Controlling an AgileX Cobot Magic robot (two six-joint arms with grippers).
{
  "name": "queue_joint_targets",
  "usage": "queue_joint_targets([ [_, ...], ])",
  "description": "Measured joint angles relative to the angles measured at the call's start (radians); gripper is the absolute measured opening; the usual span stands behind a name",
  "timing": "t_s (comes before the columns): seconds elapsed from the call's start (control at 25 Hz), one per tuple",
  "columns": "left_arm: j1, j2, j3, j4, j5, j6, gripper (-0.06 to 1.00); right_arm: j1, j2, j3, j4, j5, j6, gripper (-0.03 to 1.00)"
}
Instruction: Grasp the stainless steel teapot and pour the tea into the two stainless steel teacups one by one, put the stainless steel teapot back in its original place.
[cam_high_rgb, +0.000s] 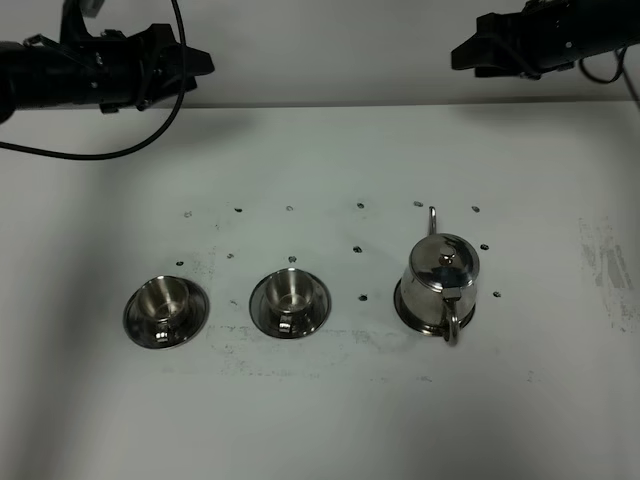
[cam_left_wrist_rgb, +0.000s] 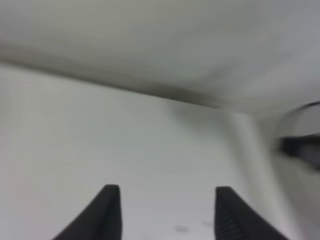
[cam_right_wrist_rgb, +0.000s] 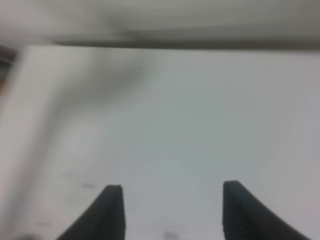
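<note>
Both arms hang high over the far edge, well apart from the tea set, nothing gripped. Left fingers (cam_left_wrist_rgb: 107, 215) are spread with bare worktop (cam_high_rgb: 320, 420) showing between them. Right fingers (cam_right_wrist_rgb: 112, 215) are spread the same (wrist views are blurry, but the gaps are plain). The stainless steel teapot (cam_high_rgb: 440, 280) stands upright on its saucer (cam_high_rgb: 401, 300) at the right end of the row, on the right arm's side, so I'd guess that arm takes it. Its ring handle (cam_high_rgb: 452, 330) faces the near edge and the thin spout (cam_high_rgb: 432, 218) points away, so the handle is open to a grab. The left teacup (cam_high_rgb: 165, 298) and middle teacup (cam_high_rgb: 290, 292) each sit on their own cup saucers (cam_high_rgb: 135, 322), in line and apart from the pot, which looks like room to tip. Everything is mirror-polished steel: bell-shaped pot with a knobbed lid, small open cups. Probably slippery. The worktop is matte white and scuffed. Pouring not yet begun.
</note>
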Motion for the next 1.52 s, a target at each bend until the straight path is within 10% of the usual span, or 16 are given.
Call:
queue_joint_targets([
  [0.32, -0.037, -0.18, 0.004, 0.405, -0.042, -0.081, 0.29, 0.015, -0.144, -0.014, -0.393, 0.044, 0.154, 0.38],
  [0.48, -0.033, -0.31, 0.148, 0.397, -0.17, -0.039, 0.27, 0.02, -0.256, 0.084, -0.432, 0.018, 0.183, 0.38],
  [0.64, -0.033, -0.487, 0.365, 0.222, -0.347, 0.184, 0.27, 0.021, -0.421, 0.337, -0.447, -0.151, 0.177, 0.38],
  [0.92, -0.032, -0.751, 0.597, 0.063, -0.393, 0.367, 0.27, 0.058, -0.772, 0.732, -0.483, -0.442, 0.139, 0.38],
  [1.24, -0.032, -1.131, 0.874, 0.148, -0.506, 0.322, 0.27, 0.073, -0.98, 0.973, -0.496, -0.406, 0.182, 0.38],
  [1.52, -0.032, -1.384, 1.158, 0.404, -0.457, 0.036, 0.26, 0.09, -1.085, 1.139, -0.51, -0.416, 0.222, 0.38],
])
